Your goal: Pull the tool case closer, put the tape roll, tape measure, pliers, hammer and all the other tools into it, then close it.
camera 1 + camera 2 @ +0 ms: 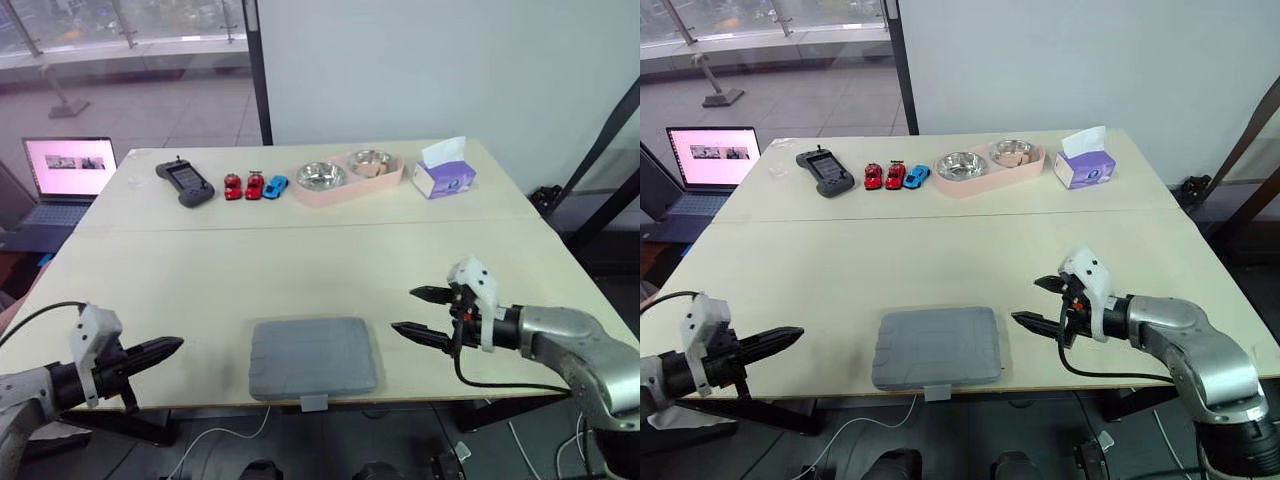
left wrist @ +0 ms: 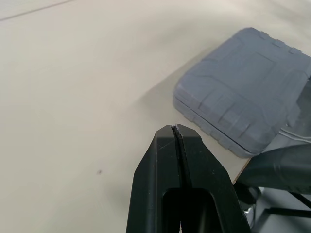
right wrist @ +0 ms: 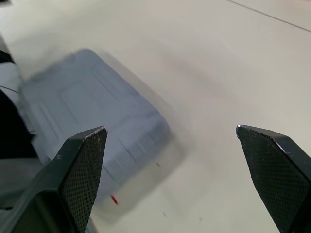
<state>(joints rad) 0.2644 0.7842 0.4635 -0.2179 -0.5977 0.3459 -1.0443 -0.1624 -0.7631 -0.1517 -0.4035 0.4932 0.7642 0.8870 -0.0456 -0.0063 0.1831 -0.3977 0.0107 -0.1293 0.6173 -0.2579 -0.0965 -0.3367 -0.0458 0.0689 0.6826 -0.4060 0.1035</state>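
Observation:
A grey tool case [image 1: 313, 357] lies closed and flat at the table's near edge, its latch hanging over the edge. My right gripper [image 1: 418, 312] stands open just to the right of the case, a little above the table, fingers pointing at it. My left gripper [image 1: 172, 347] is shut and empty, to the left of the case near the front edge. The left wrist view looks past the shut fingertips at the case [image 2: 243, 92]. The right wrist view has the case [image 3: 92, 121] blurred between the open fingers.
At the table's far side sit a black handheld controller [image 1: 185, 182], three toy cars [image 1: 254, 186], a pink tray with two steel bowls [image 1: 348, 177] and a tissue box [image 1: 443, 173]. A laptop [image 1: 65, 175] stands off the table at left.

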